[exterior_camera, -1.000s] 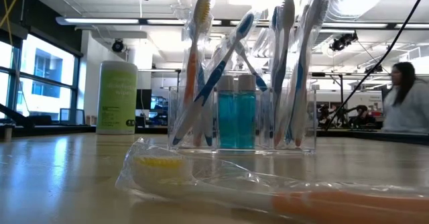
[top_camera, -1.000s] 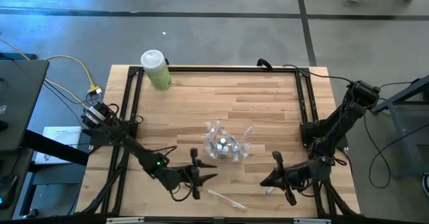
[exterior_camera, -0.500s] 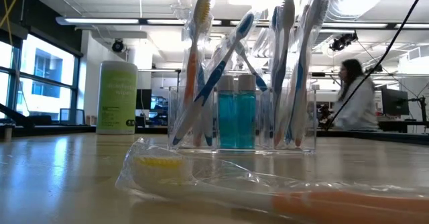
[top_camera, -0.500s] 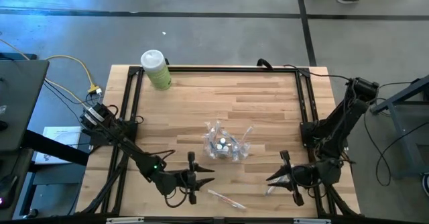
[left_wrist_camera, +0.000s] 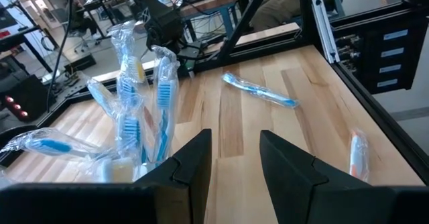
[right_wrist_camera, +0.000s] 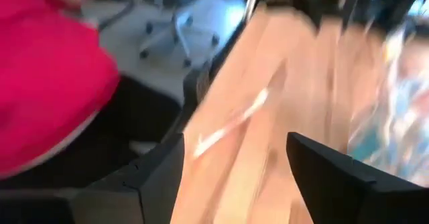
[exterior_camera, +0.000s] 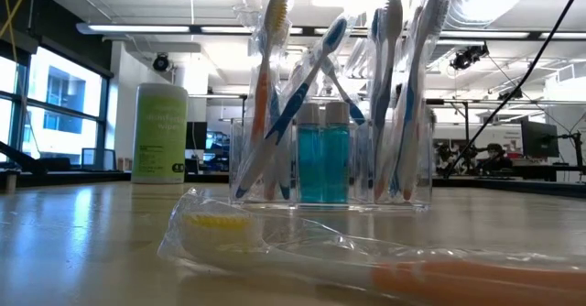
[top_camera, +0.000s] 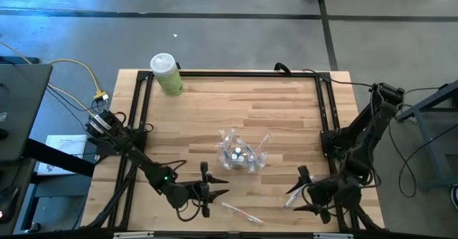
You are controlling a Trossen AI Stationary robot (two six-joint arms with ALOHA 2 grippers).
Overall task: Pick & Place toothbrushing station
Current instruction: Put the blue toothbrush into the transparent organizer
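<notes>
The toothbrushing station is a clear holder that stands upright at the table's middle. It holds wrapped blue and orange toothbrushes and three blue-filled tubes. One wrapped orange-handled toothbrush lies flat near the front edge. A blue one lies flat farther right. My left gripper hovers open just near-left of the station, with nothing between its fingers. My right gripper is open at the near right beside the blue toothbrush, and its gap is bare.
A pale green white-capped bottle stands at the far left corner. A black frame rail runs along the table's sides and far edge. Bare wood lies between the station and the far rail. Something red shows blurred beyond the table's edge.
My right gripper has opened, rolled and drawn back a little toward the table's near right corner. The toothbrushes on the table and the station have stayed where they were.
</notes>
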